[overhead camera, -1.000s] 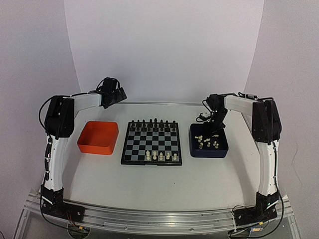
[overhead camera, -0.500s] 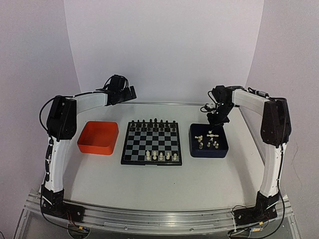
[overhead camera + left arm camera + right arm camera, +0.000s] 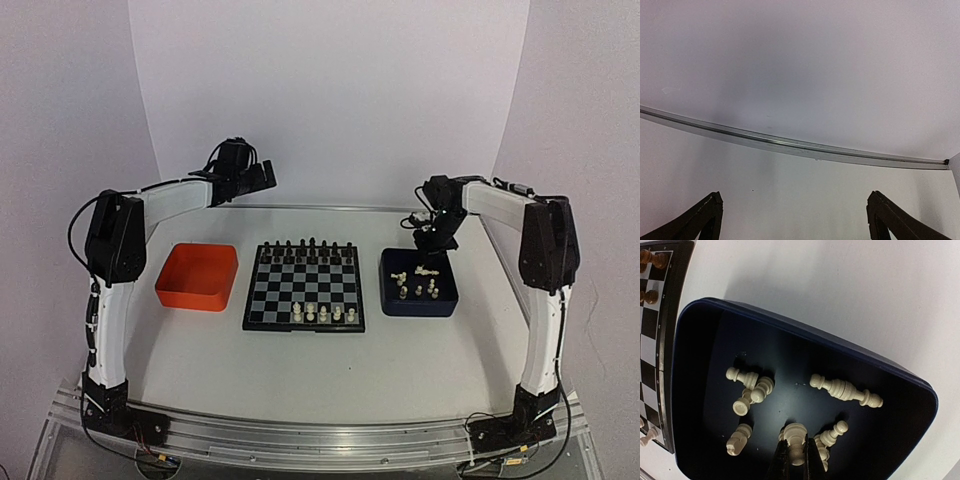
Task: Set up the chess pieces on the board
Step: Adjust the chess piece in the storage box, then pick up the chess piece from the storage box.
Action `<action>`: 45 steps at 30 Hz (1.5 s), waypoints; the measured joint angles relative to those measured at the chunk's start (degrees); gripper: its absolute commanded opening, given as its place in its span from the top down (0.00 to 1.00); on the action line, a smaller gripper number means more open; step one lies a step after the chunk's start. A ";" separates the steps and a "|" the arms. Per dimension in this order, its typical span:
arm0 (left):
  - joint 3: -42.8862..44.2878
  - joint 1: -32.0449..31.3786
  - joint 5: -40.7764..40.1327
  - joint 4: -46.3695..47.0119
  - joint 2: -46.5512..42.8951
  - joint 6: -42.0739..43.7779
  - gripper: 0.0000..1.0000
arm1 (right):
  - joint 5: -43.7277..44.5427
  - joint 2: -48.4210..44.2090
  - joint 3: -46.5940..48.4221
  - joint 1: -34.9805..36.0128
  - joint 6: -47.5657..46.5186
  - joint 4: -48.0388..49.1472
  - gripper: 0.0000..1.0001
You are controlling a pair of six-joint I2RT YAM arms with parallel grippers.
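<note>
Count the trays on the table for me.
2. An orange tray sits left of the chessboard, and a dark blue tray sits right of it, holding loose white chessmen. Nothing seems to hide another.

An orange tray (image 3: 190, 299) sits toward the left edge of the white desk (image 3: 300, 370), its long sides roughly parallel to the near edge. A dark blue tray (image 3: 420, 306) sits toward the right edge, well apart from the orange one. Between them, nearer the far edge, stands a row of tiny black chessmen (image 3: 306, 244). A metal rail (image 3: 330, 207) borders the far edge, below a white backdrop (image 3: 330, 100).
</note>
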 measured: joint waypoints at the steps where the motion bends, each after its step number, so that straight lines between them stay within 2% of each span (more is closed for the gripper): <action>1: -0.01 0.04 0.00 0.01 0.00 0.00 0.00 | -0.07 0.90 0.56 -0.07 -0.02 -0.01 0.97; 11: 0.00 0.05 -0.02 -0.10 0.00 -0.02 0.00 | 0.36 7.29 3.27 -0.09 -0.85 0.12 0.91; 20: 0.16 0.05 -0.02 -0.19 0.15 -0.02 0.00 | 0.63 7.53 3.51 -0.09 -1.37 0.12 0.61; 36: 0.17 0.05 -0.21 -0.04 0.22 -0.04 0.00 | -2.83 5.03 3.05 -0.46 -1.59 0.51 0.40; 40: 0.17 0.05 -1.03 0.01 0.22 -0.01 0.00 | -5.86 2.38 2.64 -1.07 -3.13 0.96 0.30; 45: 0.17 0.09 -1.81 0.05 0.22 0.07 0.00 | -9.89 2.12 2.72 -1.34 -5.16 1.54 0.28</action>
